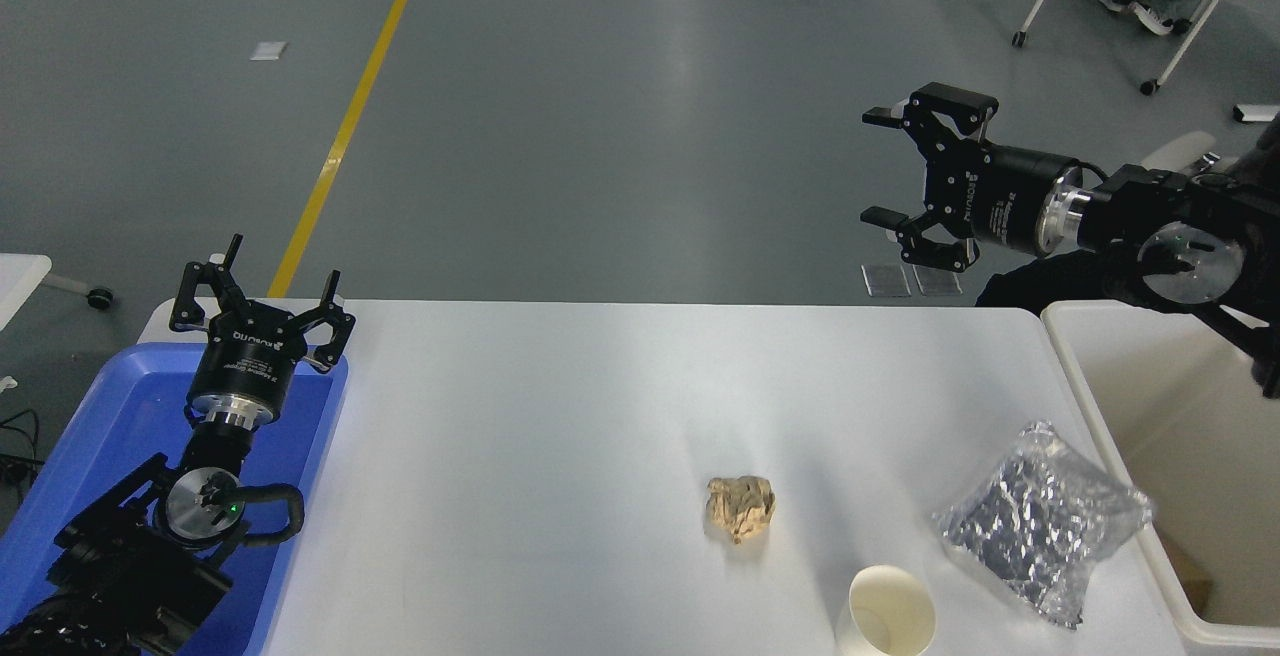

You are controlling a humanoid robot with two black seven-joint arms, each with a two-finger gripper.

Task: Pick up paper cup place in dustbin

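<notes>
Paper cup [889, 618] untouched; right end effector [886, 168] wide open, empty.

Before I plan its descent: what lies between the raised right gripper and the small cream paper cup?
In the head view, only bare white table lies between the right gripper and the small cream paper cup; the crinkled silver foil bag lies just right.

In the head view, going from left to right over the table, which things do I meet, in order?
Blue tray with the parked left gripper over it → crumpled paper ball → paper cup → silver foil bag → dustbin.
</notes>
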